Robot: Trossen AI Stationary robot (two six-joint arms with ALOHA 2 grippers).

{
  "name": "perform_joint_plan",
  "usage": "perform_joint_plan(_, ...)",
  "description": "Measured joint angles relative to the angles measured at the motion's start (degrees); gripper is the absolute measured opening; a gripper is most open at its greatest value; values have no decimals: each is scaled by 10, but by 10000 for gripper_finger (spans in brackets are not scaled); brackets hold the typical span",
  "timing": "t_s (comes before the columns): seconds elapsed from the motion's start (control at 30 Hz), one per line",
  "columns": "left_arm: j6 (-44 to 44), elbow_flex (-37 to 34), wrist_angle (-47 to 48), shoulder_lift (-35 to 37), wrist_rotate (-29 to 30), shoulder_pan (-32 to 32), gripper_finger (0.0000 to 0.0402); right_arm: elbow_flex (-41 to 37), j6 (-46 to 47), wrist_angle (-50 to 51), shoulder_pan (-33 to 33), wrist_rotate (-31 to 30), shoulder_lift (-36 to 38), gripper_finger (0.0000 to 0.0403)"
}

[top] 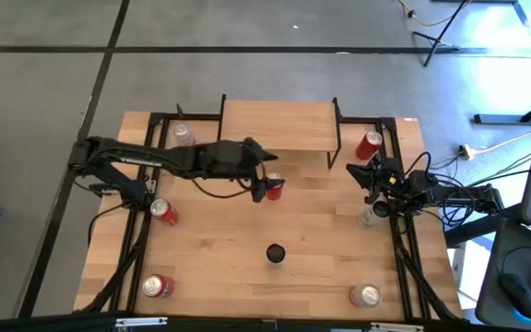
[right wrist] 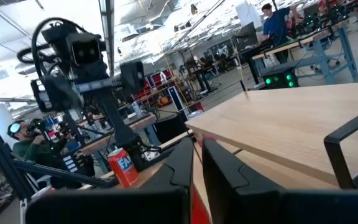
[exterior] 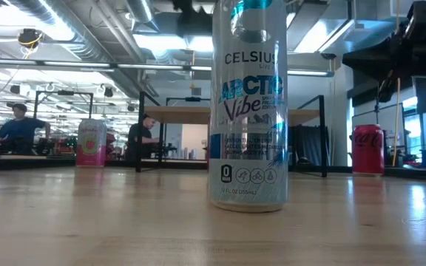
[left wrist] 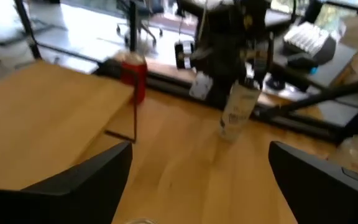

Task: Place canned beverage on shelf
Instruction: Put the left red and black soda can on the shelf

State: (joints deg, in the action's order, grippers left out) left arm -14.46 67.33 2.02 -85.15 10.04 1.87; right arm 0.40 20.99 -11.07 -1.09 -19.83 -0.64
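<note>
The red can stands upright below your wide-open, empty left gripper fingers, shelf at twelve o'clock.

The counter carries a tall Celsius can upright near its middle front. Red cans stand at the left edge and front left corner; a silver can stands front right. A white can stands at the right edge. Cables trail over the grey floor. Beyond, a person sits at a desk.
</note>
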Motion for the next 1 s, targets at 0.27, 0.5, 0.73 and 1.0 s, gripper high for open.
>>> perform_joint_plan(0.27, -4, 1, 42, -67, 1, 16, 371, 0, 2, 11, 0, -1, 0, 24)
perform_joint_plan(0.5, 3, 1, 77, -116, 8, 21, 371, 0, 2, 12, 0, -1, 0, 24)
perform_joint_plan(0.73, 0, 1, 83, -135, 11, 24, 371, 0, 2, 15, 0, -1, 0, 24)
perform_joint_plan(1.0, 11, 1, 96, -136, 33, 29, 371, 0, 2, 22, 0, -2, 0, 24)
